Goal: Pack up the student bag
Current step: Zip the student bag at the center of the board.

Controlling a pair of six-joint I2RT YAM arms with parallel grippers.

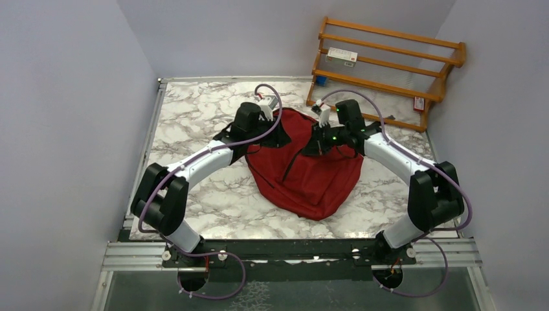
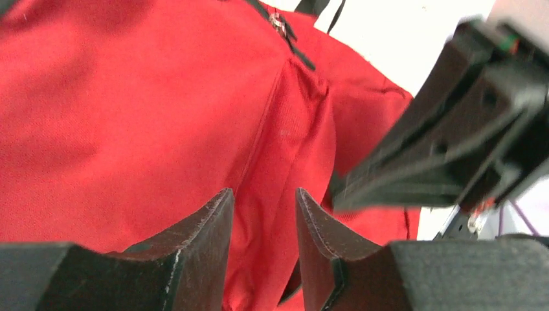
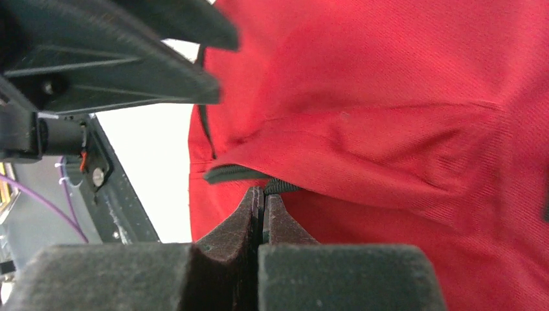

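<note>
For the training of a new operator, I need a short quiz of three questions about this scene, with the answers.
1. True or false: the left gripper is open over the student bag.
2. Where is the wooden rack? A) on the bag B) at the far right of the table C) between the arm bases
3. Fill in: the fingers of the right gripper are ____.
Key: 1 true; 2 B; 3 shut.

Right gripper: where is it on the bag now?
In the top view, the right gripper sits near the middle of the student bag's far half, close beside the left gripper, jaws closed at its black zipper edge.
</note>
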